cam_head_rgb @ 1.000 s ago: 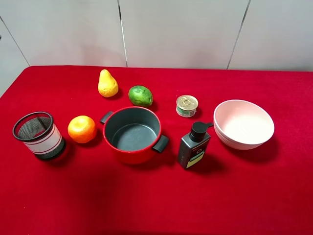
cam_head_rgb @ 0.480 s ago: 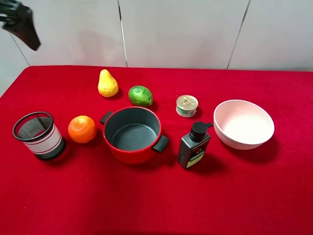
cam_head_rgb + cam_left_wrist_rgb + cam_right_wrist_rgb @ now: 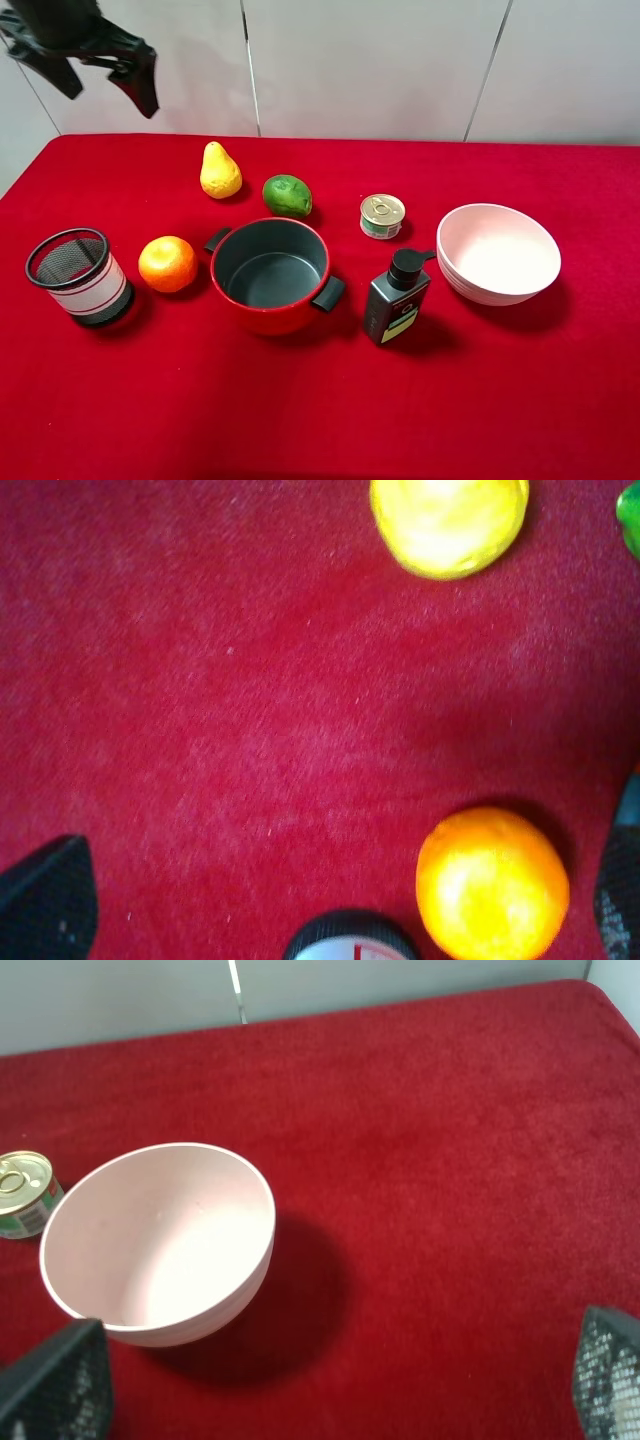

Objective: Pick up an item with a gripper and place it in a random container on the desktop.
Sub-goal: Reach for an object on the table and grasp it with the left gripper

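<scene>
**Inventory, w/ risks for you:**
- Left gripper: high over the far-left corner of the surface, well apart from all items. Jaws spread wide, nothing held.
- Right gripper: jaws wide, empty, off to the near side of the pink bowl.
- Pear: upright, far side, beyond the red pot.
- Green fruit: near the pear. Your outer jaw could nudge it on approach.
- Orange: nearer you, beside the pot. Don't grab it by mistake.
- Risk: narrow top & round base, so closing too high prob. squeezes the pear out or tips it.
- Risk: a low carry could clip the pot's rim or handle.
- Containers: pot empty; pink bowl empty; mesh cup shows nothing inside, bottom partly hidden.
</scene>
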Robot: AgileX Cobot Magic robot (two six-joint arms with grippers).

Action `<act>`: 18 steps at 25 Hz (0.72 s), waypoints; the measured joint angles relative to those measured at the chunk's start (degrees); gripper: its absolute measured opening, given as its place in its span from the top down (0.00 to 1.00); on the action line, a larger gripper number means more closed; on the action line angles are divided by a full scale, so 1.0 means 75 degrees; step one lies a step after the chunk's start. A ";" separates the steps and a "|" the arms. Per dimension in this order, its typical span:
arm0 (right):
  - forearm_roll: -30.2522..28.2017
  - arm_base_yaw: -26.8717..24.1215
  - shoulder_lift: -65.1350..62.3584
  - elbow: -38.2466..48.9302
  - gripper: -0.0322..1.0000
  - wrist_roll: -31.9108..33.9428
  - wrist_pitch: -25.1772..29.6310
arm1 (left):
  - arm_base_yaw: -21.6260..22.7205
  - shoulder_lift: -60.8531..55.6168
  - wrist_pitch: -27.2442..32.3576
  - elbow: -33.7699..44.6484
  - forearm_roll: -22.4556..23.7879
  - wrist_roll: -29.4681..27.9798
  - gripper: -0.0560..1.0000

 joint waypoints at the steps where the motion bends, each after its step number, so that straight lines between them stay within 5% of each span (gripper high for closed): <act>1: 0.0000 0.0000 0.0000 0.0000 0.30 0.0000 0.0000 | -0.0040 0.0154 0.0000 -0.0147 0.0000 0.0000 0.01; 18: 0.0000 0.0000 0.0000 0.0000 0.30 0.0000 0.0000 | -0.0388 0.2608 0.0077 -0.2323 -0.0127 0.0017 0.01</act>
